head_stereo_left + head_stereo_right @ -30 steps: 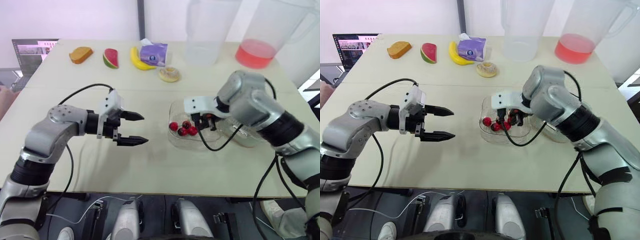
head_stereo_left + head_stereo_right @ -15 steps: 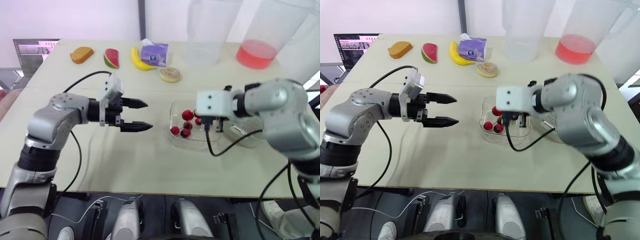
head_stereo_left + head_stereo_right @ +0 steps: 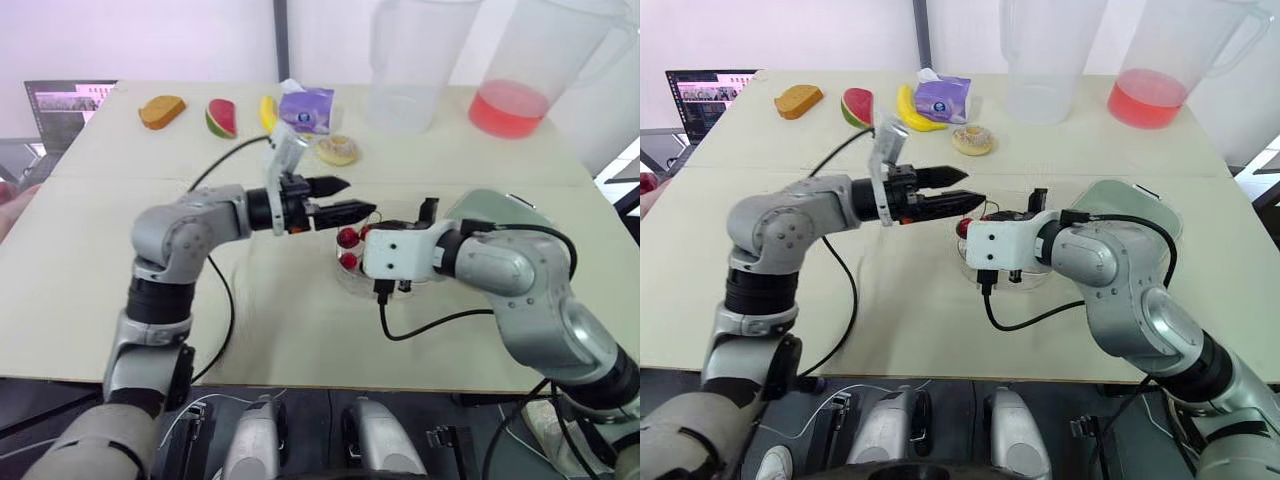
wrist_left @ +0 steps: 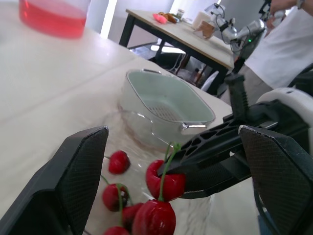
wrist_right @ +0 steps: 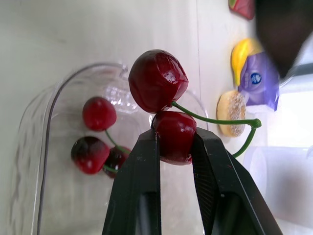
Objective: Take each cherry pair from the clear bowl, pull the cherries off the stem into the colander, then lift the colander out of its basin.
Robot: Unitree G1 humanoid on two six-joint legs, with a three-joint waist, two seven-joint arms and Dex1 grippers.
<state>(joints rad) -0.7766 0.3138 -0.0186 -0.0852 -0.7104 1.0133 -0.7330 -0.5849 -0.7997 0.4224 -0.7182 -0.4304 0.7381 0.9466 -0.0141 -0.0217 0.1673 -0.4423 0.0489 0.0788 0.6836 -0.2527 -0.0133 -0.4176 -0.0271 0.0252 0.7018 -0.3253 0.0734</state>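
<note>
Within right gripper (image 5: 174, 138), glossy round cherries (image 5: 157, 81).

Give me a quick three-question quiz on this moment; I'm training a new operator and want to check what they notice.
1. True or false: the left gripper has its jaws shut on a cherry.
2. Multiple choice: what do the jaws of the right gripper pinch? A) a spoon B) one cherry of a stemmed cherry pair C) a grape
3. Short answer: do any cherries lie in the colander yet?

Key: 1. False, its jaws stand open. 2. B. 3. No, none can be seen in it.
</note>
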